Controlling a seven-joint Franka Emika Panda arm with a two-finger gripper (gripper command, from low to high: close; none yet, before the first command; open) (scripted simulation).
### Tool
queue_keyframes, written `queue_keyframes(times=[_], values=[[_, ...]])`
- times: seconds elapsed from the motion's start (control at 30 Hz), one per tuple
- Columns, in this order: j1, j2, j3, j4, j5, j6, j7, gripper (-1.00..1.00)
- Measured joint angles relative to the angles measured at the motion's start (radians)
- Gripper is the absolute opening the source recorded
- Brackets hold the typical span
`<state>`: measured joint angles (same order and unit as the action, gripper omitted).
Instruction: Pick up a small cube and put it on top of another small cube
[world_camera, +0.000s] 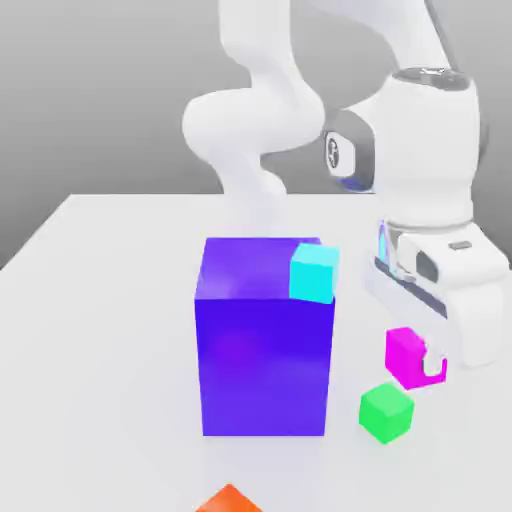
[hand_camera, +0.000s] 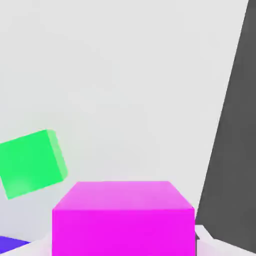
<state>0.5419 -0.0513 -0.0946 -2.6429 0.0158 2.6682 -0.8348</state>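
The small magenta cube (world_camera: 407, 354) hangs above the white table with my gripper (world_camera: 425, 366) shut on it. In the hand view the magenta cube (hand_camera: 123, 217) sits close between the jaws. The small green cube (world_camera: 385, 411) rests on the table just below the held cube and slightly toward the exterior view's left. In the hand view the green cube (hand_camera: 32, 163) lies off to one side on the table, apart from the magenta one.
A big blue-purple block (world_camera: 265, 338) stands at the table's middle, left of the gripper in the exterior view, with a small cyan cube (world_camera: 314, 273) at its upper right corner. An orange thing (world_camera: 229, 500) peeks in at the front edge.
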Motion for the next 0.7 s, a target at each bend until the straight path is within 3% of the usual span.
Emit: queue_keyframes(times=[0.13,0.6,0.63,0.7], values=[[0.01,0.0,0.002,-0.069,-0.019,0.0,-0.079,-1.0],[0.015,0.186,0.008,-0.066,0.036,0.176,-0.126,-1.0],[0.015,0.203,0.009,-0.067,0.038,0.192,-0.127,1.0],[0.015,0.203,0.009,-0.067,0.038,0.192,-0.127,1.0]])
